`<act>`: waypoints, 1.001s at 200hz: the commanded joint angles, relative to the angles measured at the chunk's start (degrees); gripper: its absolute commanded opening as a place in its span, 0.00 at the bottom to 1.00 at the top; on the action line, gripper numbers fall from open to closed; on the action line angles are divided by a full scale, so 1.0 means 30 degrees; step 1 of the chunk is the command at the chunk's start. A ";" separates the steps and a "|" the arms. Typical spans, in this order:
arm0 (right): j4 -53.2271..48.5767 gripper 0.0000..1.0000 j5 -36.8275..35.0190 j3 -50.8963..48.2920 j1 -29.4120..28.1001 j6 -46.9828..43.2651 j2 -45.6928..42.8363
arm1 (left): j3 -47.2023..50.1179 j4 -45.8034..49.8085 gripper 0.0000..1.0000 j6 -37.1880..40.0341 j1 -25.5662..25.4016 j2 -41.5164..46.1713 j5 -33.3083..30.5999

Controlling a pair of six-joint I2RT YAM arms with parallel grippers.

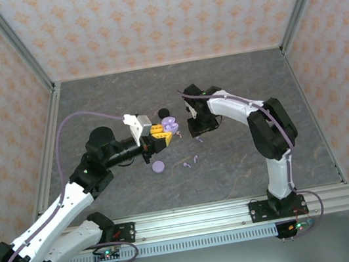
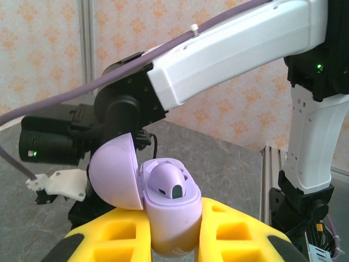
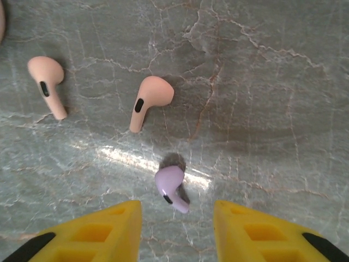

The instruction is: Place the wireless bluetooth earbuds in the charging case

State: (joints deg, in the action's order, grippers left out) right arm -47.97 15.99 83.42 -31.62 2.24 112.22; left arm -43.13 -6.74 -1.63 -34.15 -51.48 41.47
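Note:
My left gripper (image 2: 173,236) is shut on an open lavender charging case (image 2: 173,215), its lid (image 2: 112,174) swung back to the left. One lavender earbud (image 2: 170,184) sits in the case. From above, that gripper (image 1: 160,137) holds the case (image 1: 170,126) left of centre. My right gripper (image 3: 177,221) points down at the table, its yellow fingers (image 3: 103,232) apart. A loose lavender earbud (image 3: 172,188) lies on the table just ahead of the gap, touched by neither finger. Two pink earbuds (image 3: 46,82) (image 3: 150,101) lie further off.
A black round case (image 1: 163,113) rests behind the held case. A shut lavender round case (image 1: 159,166) lies on the grey table (image 1: 253,85) nearer the arms, with two small earbuds (image 1: 186,165) (image 1: 195,158) to its right. The right gripper (image 1: 199,129) hangs close to the left one.

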 commanded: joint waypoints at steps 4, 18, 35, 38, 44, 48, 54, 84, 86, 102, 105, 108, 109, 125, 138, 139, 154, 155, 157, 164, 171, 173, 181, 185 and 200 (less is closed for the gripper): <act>-0.0591 0.37 -0.0758 0.0881 -0.0250 -0.0540 0.0962 | -0.0271 -0.0541 0.00 0.0067 -0.0188 0.0067 -0.0142; -0.0617 0.36 -0.0861 0.1068 -0.0297 -0.0571 0.1348 | -0.0278 -0.0477 0.00 0.0074 -0.0186 0.0103 -0.0170; -0.0578 0.34 -0.1046 0.1229 -0.0391 -0.0648 0.1707 | -0.0246 -0.0397 0.00 0.0138 -0.0170 0.0139 -0.0212; -0.0577 0.33 -0.1077 0.1242 -0.0400 -0.0654 0.1748 | -0.0267 -0.0383 0.00 0.0141 -0.0186 0.0140 -0.0225; -0.0565 0.33 -0.1089 0.1257 -0.0393 -0.0661 0.1871 | -0.0245 -0.0353 0.00 0.0155 -0.0188 0.0140 -0.0208; -0.0552 0.33 -0.1097 0.1257 -0.0411 -0.0659 0.1955 | -0.0245 -0.0367 0.00 0.0136 -0.0188 0.0140 -0.0229; -0.0558 0.32 -0.1109 0.1263 -0.0412 -0.0706 0.2074 | -0.0235 -0.0376 0.00 0.0133 -0.0188 0.0140 -0.0259; -0.0320 0.26 -0.1052 0.1193 -0.0448 -0.0677 0.2450 | -0.0229 -0.0448 0.00 0.0141 -0.0188 0.0111 -0.0245; -0.0306 0.26 -0.1052 0.1175 -0.0455 -0.0685 0.2461 | -0.0231 -0.0448 0.00 0.0149 -0.0174 0.0111 -0.0256; -0.0279 0.23 -0.0979 0.1162 -0.0500 -0.0699 0.2571 | -0.0216 -0.0414 0.00 0.0162 -0.0188 0.0083 -0.0260; -0.0272 0.22 -0.0966 0.1146 -0.0520 -0.0697 0.2581 | -0.0227 -0.0418 0.00 0.0162 -0.0188 0.0081 -0.0256; -0.0304 0.22 -0.0939 0.1140 -0.0508 -0.0704 0.2582 | -0.0232 -0.0371 0.00 0.0162 -0.0188 0.0081 -0.0260; -0.0303 0.22 -0.0922 0.1140 -0.0507 -0.0711 0.2582 | -0.0222 -0.0395 0.00 0.0162 -0.0188 0.0081 -0.0260; -0.0359 0.20 -0.0789 0.1108 -0.0531 -0.0676 0.2504 | -0.0241 -0.0388 0.00 0.0162 -0.0188 0.0067 -0.0287; -0.0352 0.20 -0.0728 0.0938 -0.0542 -0.0605 0.2243 | -0.0235 -0.0379 0.00 0.0162 -0.0192 0.0052 -0.0290; -0.0341 0.20 -0.0729 0.0922 -0.0539 -0.0603 0.2222 | -0.0238 -0.0369 0.00 0.0162 -0.0190 0.0052 -0.0289; -0.0291 0.20 -0.0772 0.0706 -0.0538 -0.0500 0.1760 | -0.0233 -0.0340 0.00 0.0162 -0.0188 0.0052 -0.0319; -0.0281 0.20 -0.0780 0.0689 -0.0537 -0.0477 0.1732 | -0.0237 -0.0350 0.00 0.0162 -0.0188 0.0052 -0.0319; -0.0252 0.20 -0.0779 0.0661 -0.0536 -0.0474 0.1666 | -0.0225 -0.0357 0.00 0.0184 -0.0188 0.0052 -0.0333; -0.0193 0.20 -0.0860 0.0544 -0.0552 -0.0370 0.1414 | -0.0233 -0.0334 0.00 0.0190 -0.0189 0.0012 -0.0347; -0.0110 0.20 -0.0876 0.0418 -0.0539 -0.0277 0.1114 | -0.0232 -0.0357 0.00 0.0168 -0.0194 0.0023 -0.0377; -0.0041 0.20 -0.0854 0.0373 -0.0536 -0.0241 0.1043 | -0.0217 -0.0359 0.00 0.0178 -0.0190 0.0023 -0.0399; 0.0160 0.20 -0.0711 0.0202 -0.0522 -0.0056 0.0697 | -0.0227 -0.0371 0.00 0.0166 -0.0188 -0.0004 -0.0416; 0.0257 0.20 -0.0652 0.0114 -0.0500 0.0073 0.0461 | -0.0235 -0.0384 0.00 0.0166 -0.0188 -0.0005 -0.0446; 0.0857 0.19 -0.0316 -0.0350 -0.0405 0.0733 -0.0537 | -0.0125 -0.0443 0.00 0.0145 -0.0195 -0.0007 -0.0678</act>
State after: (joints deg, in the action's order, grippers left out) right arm -47.24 14.28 84.38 -32.71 1.43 116.64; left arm -43.13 -6.74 -1.63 -34.15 -51.53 41.21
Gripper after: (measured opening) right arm 0.196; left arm 0.170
